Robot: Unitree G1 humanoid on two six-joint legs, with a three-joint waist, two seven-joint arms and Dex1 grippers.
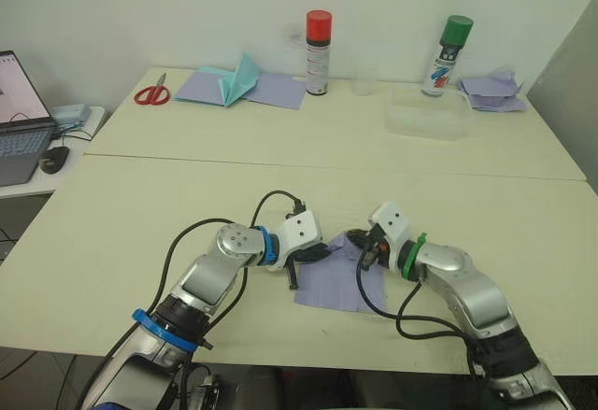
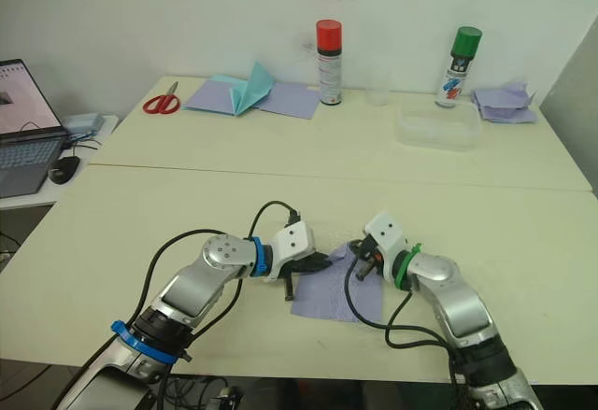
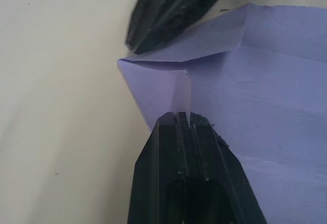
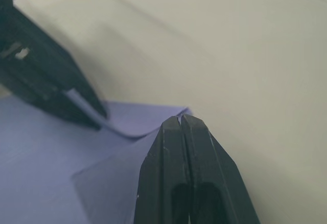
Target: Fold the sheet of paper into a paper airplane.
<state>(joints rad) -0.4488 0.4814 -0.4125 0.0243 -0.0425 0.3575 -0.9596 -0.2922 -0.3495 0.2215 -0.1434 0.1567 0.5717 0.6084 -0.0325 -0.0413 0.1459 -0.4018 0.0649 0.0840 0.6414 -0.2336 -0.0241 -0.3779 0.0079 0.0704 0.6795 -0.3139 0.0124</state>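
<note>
The sheet of paper (image 1: 338, 283) lies flat on the near part of the cream table (image 1: 140, 214), close to its front edge, between the two grippers. It is a rough rectangle with its near edge roughly parallel to the table's front edge, and its far end comes to a point; which way its long axis runs cannot be told for sure. Its far end is folded over, with a small flap standing up from the surface there.

The left gripper (image 1: 314, 255) reaches in from the left, its black fingers closed on the left edge of the folded far end; the left wrist view shows the thin flap rising from between the fingertips (image 3: 180, 124). The right gripper (image 1: 360, 245) comes in from the right, just beside the left one at that same far end. Its fingers (image 4: 180, 132) are pressed together with the paper's corner at their tips, but whether they actually pinch the sheet cannot be told.

At the back of the table stand a red-capped spray can (image 1: 319, 52) and a green-capped spray can (image 1: 448, 55), with red scissors (image 1: 153, 92) far left.
</note>
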